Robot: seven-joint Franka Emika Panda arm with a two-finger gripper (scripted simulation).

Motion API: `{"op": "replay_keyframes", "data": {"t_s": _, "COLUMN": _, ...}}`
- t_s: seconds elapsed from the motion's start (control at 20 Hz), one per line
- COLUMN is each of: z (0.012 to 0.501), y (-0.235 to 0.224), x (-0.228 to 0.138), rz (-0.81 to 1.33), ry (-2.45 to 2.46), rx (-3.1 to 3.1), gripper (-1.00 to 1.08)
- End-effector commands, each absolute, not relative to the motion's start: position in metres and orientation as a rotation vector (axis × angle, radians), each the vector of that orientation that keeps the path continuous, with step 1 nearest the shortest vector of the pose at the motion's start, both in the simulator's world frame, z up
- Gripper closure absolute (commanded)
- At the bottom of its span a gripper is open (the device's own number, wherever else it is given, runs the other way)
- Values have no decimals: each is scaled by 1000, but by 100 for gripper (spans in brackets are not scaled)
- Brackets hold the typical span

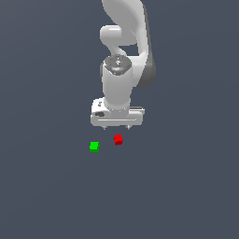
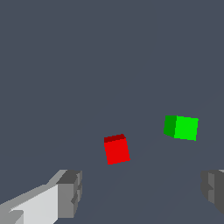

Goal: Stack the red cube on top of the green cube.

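Two small cubes, red cube [image 1: 118, 139] and green cube [image 1: 94, 146], sit apart on a grey floor [image 1: 186, 186]; the white claw [image 1: 116, 126] hovers above, fingers spread, empty.

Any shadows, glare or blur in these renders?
Exterior view: flat lighting, no cast shadow under red cube or green cube, edges sharp. Wrist view: no glare; cube faces shaded differently; open gripper fingertips crisp though cropped.
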State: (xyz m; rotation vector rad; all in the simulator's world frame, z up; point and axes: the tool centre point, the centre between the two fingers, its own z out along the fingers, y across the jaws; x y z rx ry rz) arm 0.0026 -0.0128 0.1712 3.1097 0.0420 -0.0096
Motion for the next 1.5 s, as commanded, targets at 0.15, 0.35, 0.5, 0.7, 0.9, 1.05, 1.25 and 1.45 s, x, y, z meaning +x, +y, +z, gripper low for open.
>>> {"op": "replay_keyframes", "data": {"t_s": 0.15, "z": 169, "y": -13, "x": 2, "rz": -9, "ry": 49, "rx": 3110, "gripper": -92}}
{"op": "replay_keyframes", "data": {"t_s": 0.35, "z": 158, "y": -12, "x": -1, "rz": -8, "ry": 82, "rx": 3113, "gripper": -92}}
{"op": "replay_keyframes", "data": {"t_s": 0.5, "z": 145, "y": -11, "x": -5, "rz": -7, "ry": 124, "rx": 3116, "gripper": -92}}
{"op": "replay_keyframes", "data": {"t_s": 0.7, "z": 118, "y": -9, "x": -12, "rz": -4, "ry": 205, "rx": 3120, "gripper": -92}}
{"op": "replay_keyframes", "data": {"t_s": 0.9, "z": 94, "y": -8, "x": -18, "rz": -1, "ry": 280, "rx": 3122, "gripper": -92}}
{"op": "replay_keyframes", "data": {"t_s": 1.05, "z": 81, "y": -7, "x": -21, "rz": 0, "ry": 320, "rx": 3123, "gripper": -92}}
{"op": "replay_keyframes", "data": {"t_s": 1.25, "z": 71, "y": -6, "x": -22, "rz": 0, "ry": 349, "rx": 3122, "gripper": -92}}
{"op": "replay_keyframes", "data": {"t_s": 1.45, "z": 71, "y": -7, "x": -23, "rz": -2, "ry": 346, "rx": 3122, "gripper": -92}}
